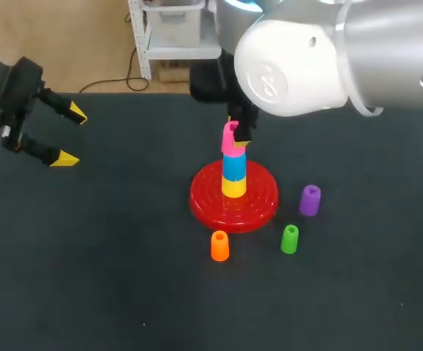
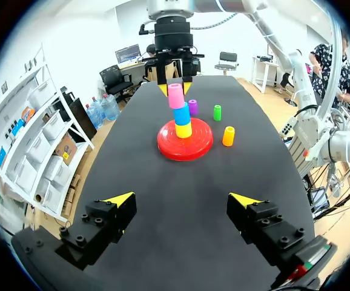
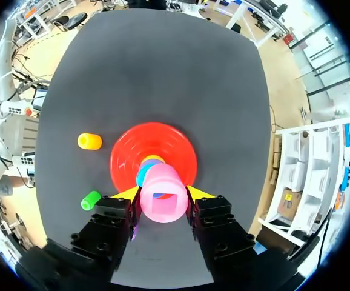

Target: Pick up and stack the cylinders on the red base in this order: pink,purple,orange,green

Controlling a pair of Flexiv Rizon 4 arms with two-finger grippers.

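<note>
Pink plastic cylinder [image 3: 161, 197] is clamped in my right fingers [image 3: 115, 212] directly over the blue-on-yellow stack [image 1: 233, 178] on the round red base [image 3: 123, 151]; purple cylinder [image 1: 310, 199], orange cylinder [image 1: 219, 246] and green cylinder [image 1: 290, 239] wait on the desk [image 1: 87, 278], my left fingers [image 2: 102, 221] apart.

One round red plastic base [image 1: 259, 208]. Six small plastic cylinders, one per colour. Two on base: yellow cylinder [image 1: 233, 188], blue cylinder [image 1: 233, 167]. One above those: pink cylinder [image 1: 231, 140]. Three loose beside base: purple cylinder [image 1: 310, 199], green cylinder [image 1: 290, 239], orange cylinder [image 1: 219, 246].
</note>
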